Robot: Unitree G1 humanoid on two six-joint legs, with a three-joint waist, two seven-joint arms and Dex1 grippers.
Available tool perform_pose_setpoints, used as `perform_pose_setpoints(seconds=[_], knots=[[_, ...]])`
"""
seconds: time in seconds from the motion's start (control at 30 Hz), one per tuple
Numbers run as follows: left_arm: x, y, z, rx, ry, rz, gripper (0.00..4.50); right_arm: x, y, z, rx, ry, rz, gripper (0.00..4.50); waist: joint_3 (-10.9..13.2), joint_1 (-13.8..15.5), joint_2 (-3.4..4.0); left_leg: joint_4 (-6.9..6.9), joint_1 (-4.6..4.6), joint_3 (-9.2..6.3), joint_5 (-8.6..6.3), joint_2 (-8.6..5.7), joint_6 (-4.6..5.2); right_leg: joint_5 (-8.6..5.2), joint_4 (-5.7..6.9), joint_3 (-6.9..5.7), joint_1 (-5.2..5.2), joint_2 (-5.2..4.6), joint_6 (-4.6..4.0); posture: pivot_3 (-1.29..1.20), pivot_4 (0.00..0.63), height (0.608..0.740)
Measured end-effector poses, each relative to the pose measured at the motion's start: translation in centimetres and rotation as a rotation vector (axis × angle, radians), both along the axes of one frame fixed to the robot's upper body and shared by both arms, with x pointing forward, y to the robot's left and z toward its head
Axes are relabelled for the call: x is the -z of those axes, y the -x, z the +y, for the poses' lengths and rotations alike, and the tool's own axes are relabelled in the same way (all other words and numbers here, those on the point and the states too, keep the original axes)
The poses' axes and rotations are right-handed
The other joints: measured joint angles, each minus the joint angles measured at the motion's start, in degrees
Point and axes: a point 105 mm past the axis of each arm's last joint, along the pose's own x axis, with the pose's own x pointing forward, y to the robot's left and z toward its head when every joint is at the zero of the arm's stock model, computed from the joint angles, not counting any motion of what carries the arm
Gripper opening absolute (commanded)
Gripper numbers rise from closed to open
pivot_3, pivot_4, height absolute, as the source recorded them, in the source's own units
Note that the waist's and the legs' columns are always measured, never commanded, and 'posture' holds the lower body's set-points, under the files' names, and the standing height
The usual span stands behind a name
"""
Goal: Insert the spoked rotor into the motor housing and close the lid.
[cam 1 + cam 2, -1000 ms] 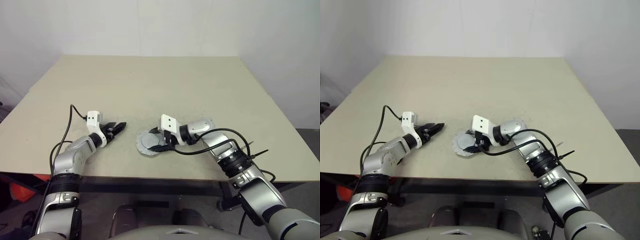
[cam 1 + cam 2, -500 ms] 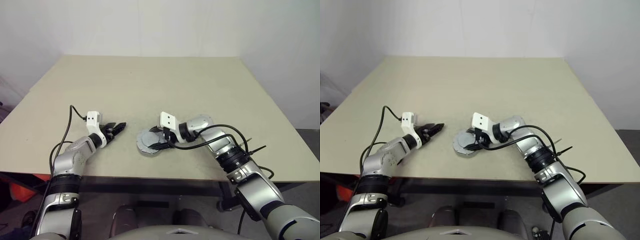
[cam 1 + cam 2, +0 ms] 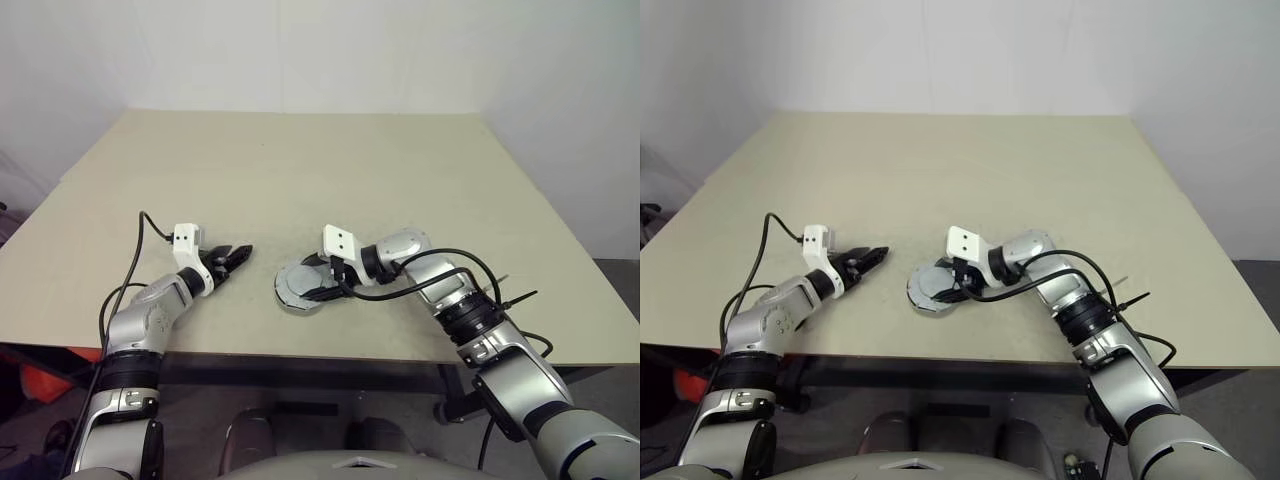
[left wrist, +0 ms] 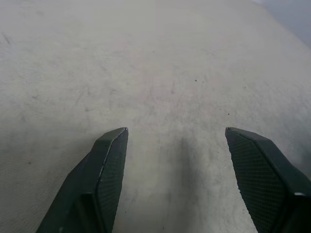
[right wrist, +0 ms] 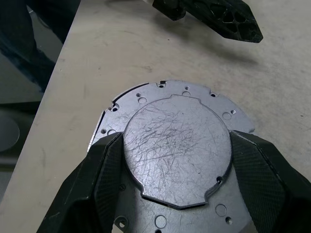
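1. the table [image 3: 400, 170] carried one grey assembly near the middle of its near edge.
2. the lid [image 5: 177, 150] lay flat over the motor housing [image 3: 290, 297]; closing looked about done, seating unconfirmed.
3. the right gripper [image 5: 170, 187] straddled the lid, fingers spread at its rim.
4. the left gripper [image 4: 175, 160] hung released, empty, beside it.
5. the spoked rotor was presumably inside.

No text, label, brand, number or sign can be read anywhere. The grey disc [image 5: 177, 153] between the right jaws bears only fine scratches and small holes, and the bench [image 4: 160, 63] ahead of the left jaws is bare and unmarked.
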Motion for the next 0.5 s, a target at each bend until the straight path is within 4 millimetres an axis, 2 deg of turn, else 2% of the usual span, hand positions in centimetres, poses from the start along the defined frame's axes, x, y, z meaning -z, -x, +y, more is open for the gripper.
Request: perform_pose_setpoints(seconds=[0.5], knots=[[0.01,0.14,0.11,-0.004,0.001,-0.002,3.38,-0.23,0.57,0.46,-0.026,-0.017,0.016,2.96,0.0,-0.1,0.0,-0.01,-0.01,0.0,-0.01,0.01,0.01,0.0,-0.02,-0.01,-0.02,0.01,0.0,0.0,0.0,0.74]])
